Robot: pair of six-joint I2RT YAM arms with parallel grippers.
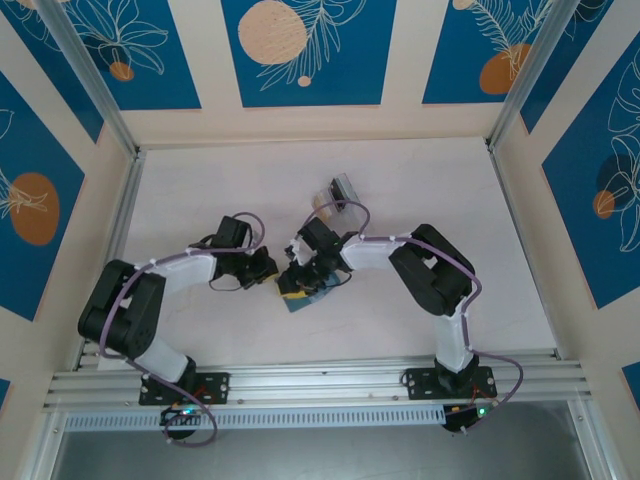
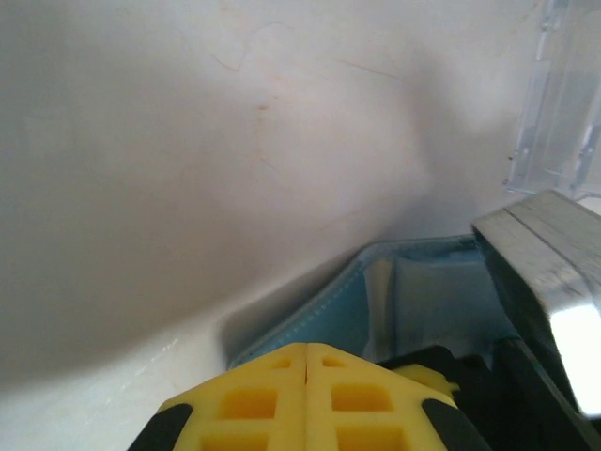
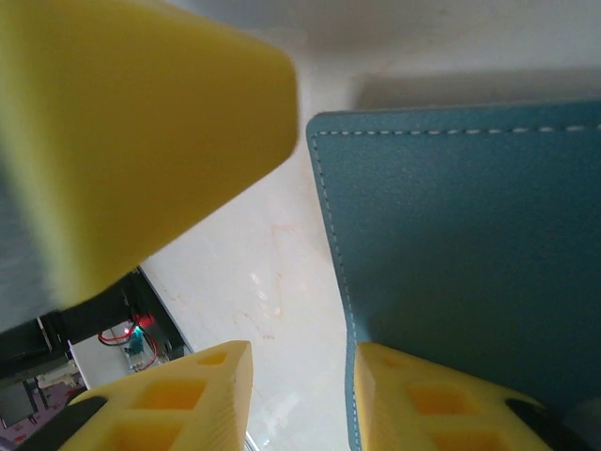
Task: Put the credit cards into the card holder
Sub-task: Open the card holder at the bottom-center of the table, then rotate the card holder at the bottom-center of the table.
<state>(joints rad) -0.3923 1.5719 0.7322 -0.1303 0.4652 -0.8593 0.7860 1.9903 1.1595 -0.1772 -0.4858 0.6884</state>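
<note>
Both at the card holder (image 3: 470,254), askew on the table (image 1: 450,200): left jaws closed, right jaws parted.

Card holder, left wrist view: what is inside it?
The open card holder shows teal lining and a pale pocket. The shut left hand and a grey slab cover the rest, so further contents cannot be told.

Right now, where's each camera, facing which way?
Top external: above, behind the bases, facing down at the table; left arm, right arm, left gripper, right gripper at the card holder.
Left wrist: along its shut fingers toward the open card holder, clear rack.
Right wrist: close on the card holder's stitched cover, fingers parted.
Shared: card holder, all three.
</note>
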